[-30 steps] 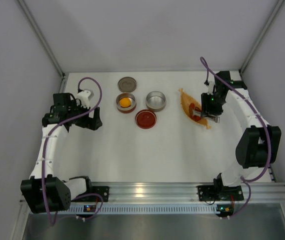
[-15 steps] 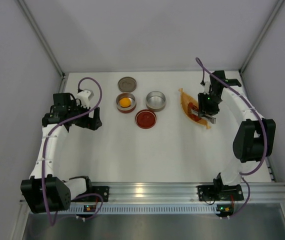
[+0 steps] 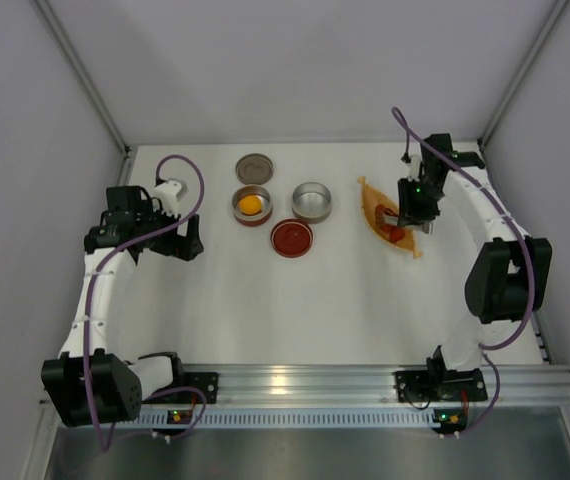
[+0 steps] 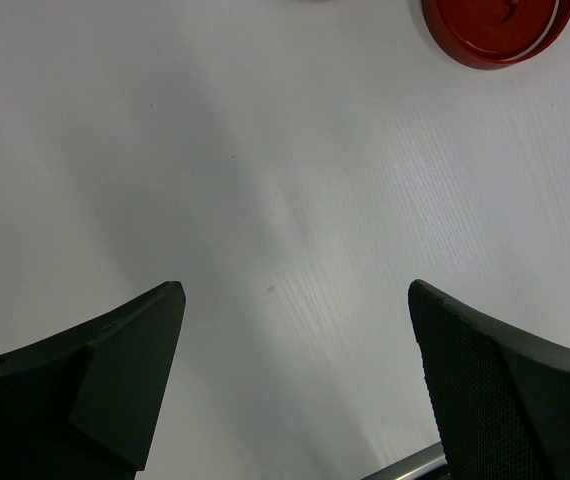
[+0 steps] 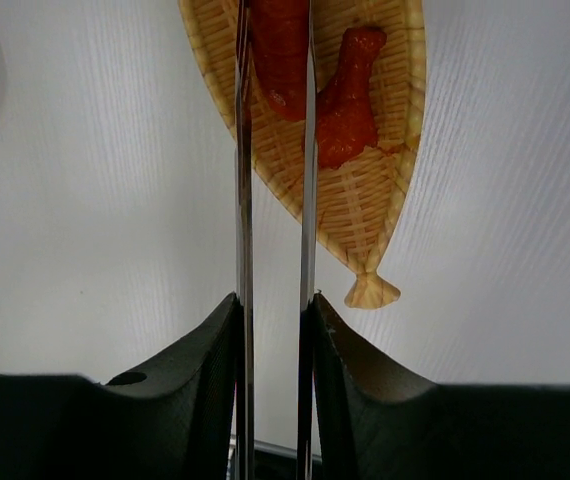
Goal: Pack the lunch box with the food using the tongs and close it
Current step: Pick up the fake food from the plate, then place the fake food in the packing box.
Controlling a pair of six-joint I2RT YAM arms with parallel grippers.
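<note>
My right gripper (image 5: 275, 300) (image 3: 417, 213) is shut on the tongs (image 5: 243, 170), one metal arm against each finger. The tongs reach forward into the orange woven dish (image 5: 365, 190) (image 3: 385, 213). Their two arms stand on either side of a red food slice (image 5: 280, 40); the tips are out of frame. A red drumstick-shaped piece lies beside it in the dish. A round orange-yellow food piece (image 3: 251, 204) sits in one lunch box tin (image 3: 238, 209). My left gripper (image 4: 295, 290) (image 3: 193, 240) hangs open over bare table, holding nothing.
An empty steel tin (image 3: 312, 201), a red lid (image 3: 292, 238) (image 4: 495, 25) and a grey lid (image 3: 254, 167) lie mid-table between the arms. White walls close in the table at the back and both sides. An aluminium rail (image 3: 295, 380) runs along the near edge.
My right gripper has shifted slightly toward the back over the dish and squeezed the tongs' arms closer together. The left arm has not moved.
</note>
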